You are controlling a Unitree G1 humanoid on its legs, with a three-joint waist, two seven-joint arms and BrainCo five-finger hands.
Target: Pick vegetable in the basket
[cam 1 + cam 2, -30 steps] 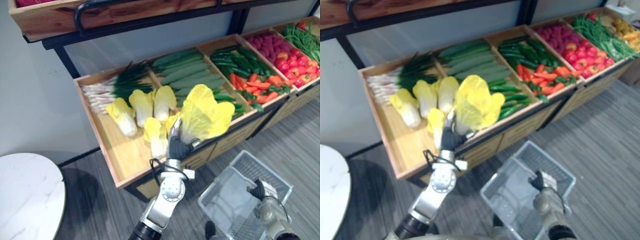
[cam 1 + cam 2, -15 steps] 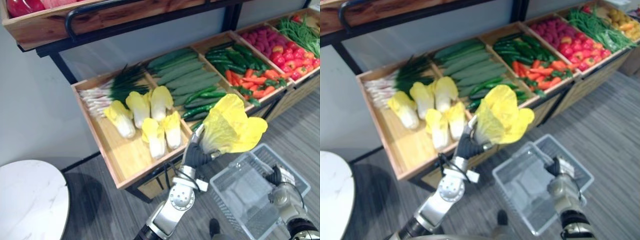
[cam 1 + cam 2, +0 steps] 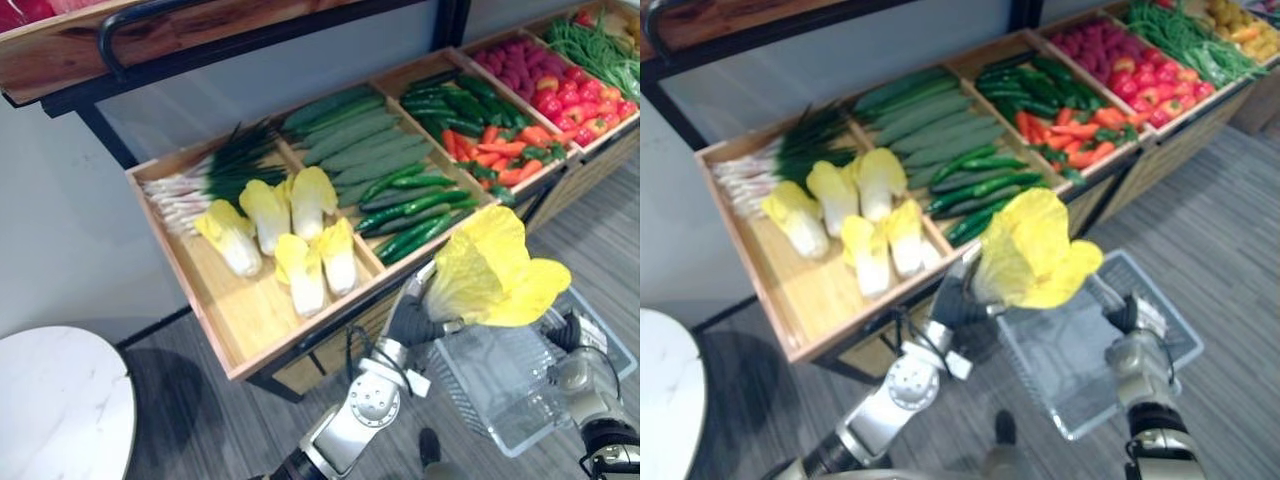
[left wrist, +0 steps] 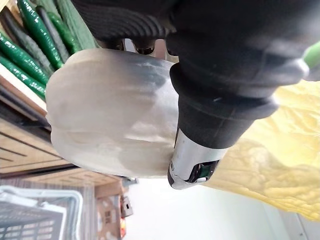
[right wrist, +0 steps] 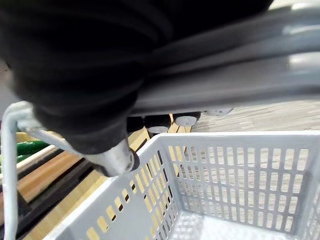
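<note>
Basket [image 3: 500,392] over grey floor [image 3: 200,420], by rack [image 3: 225,320]

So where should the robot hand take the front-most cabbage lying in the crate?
Probably at the firm white stalk end. The front-most cabbage lies flat in the crate, stalk toward the front rail and loose yellow leaves toward the back, so come from above and the front, closing across the stalk.
</note>
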